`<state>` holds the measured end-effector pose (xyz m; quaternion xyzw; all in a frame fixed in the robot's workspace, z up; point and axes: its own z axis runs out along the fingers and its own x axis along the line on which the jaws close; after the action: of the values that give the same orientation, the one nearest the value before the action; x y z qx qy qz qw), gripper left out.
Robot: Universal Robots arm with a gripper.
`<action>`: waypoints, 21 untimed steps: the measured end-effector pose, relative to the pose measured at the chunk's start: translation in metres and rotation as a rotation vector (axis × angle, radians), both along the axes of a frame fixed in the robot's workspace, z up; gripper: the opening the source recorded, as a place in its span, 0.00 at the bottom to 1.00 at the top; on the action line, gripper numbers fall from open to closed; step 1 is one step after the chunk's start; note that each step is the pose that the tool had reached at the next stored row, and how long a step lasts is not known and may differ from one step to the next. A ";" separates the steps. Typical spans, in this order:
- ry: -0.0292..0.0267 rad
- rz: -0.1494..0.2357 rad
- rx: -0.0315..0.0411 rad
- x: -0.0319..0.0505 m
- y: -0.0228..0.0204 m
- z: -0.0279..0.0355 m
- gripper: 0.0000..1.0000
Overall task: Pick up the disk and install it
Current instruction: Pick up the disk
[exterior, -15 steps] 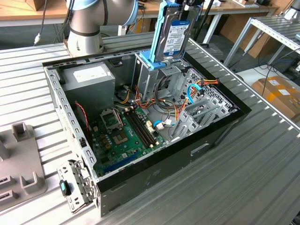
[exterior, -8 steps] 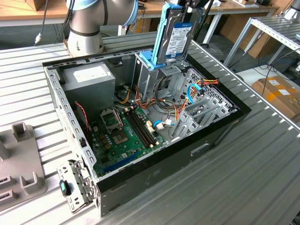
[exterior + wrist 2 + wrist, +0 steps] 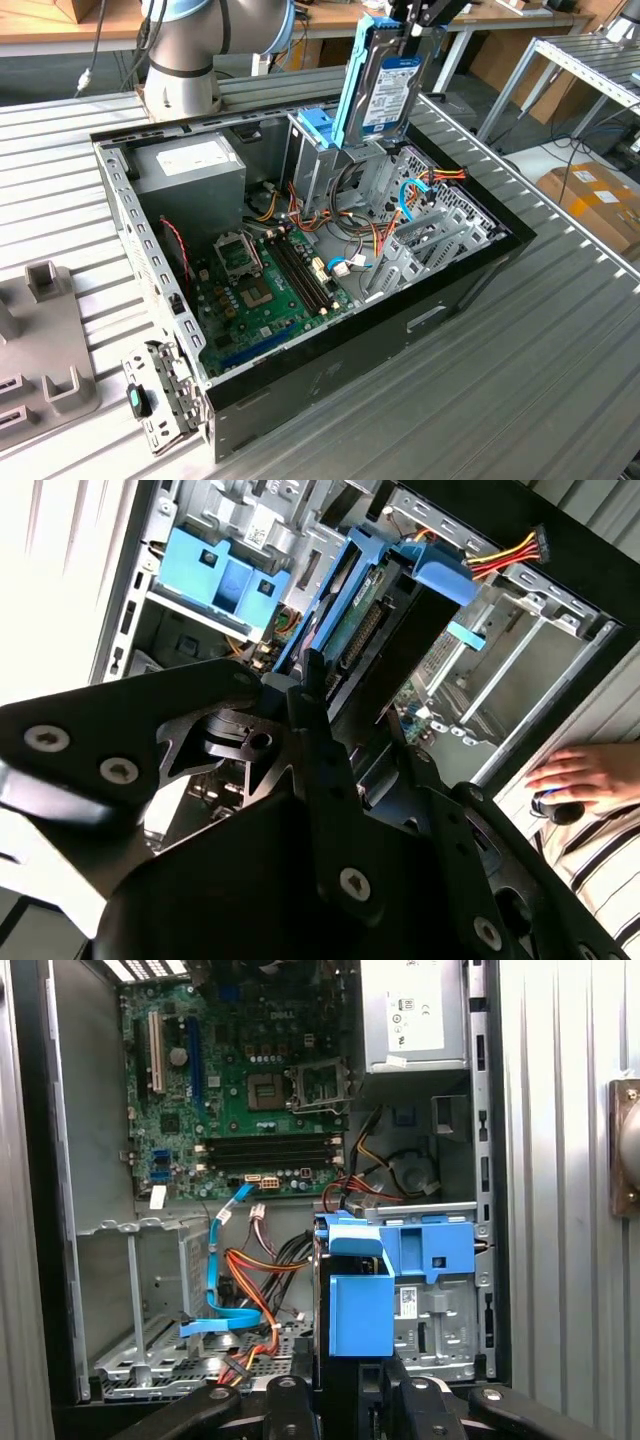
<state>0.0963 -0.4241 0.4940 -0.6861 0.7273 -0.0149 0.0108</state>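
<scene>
Case (image 3: 150, 270), open-topped and black-walled, lies on the slatted table (image 3: 560, 380) below the pincer (image 3: 413, 28). Inside it, from the exterior view's left: a grey power supply (image 3: 190, 165) well off from the pincer, a green motherboard (image 3: 262, 290) lower down, a blue latch (image 3: 315, 128) atop a metal cage (image 3: 305, 170) just beside the pincer's load, then orange and red cables (image 3: 440, 176). The pincer is clamped on the disk (image 3: 385, 85), which hangs upright directly beneath it, label showing, its lower end at the cage's top, not yet seated.
</scene>
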 end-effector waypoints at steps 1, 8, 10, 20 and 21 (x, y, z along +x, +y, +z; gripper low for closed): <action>0.0000 0.000 0.0000 0.0000 -0.0024 0.0000 0.35; 0.0000 0.000 -0.0002 0.0000 -0.0185 0.0001 0.35; 0.0000 0.000 -0.0001 0.0000 -0.0236 0.0000 0.35; -0.0001 0.000 0.0001 0.0000 -0.0556 0.0000 0.35; 0.0000 0.000 -0.0001 0.0000 -0.0580 0.0000 0.35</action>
<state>0.0963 -0.4820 0.4941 -0.6861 0.7273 -0.0150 0.0107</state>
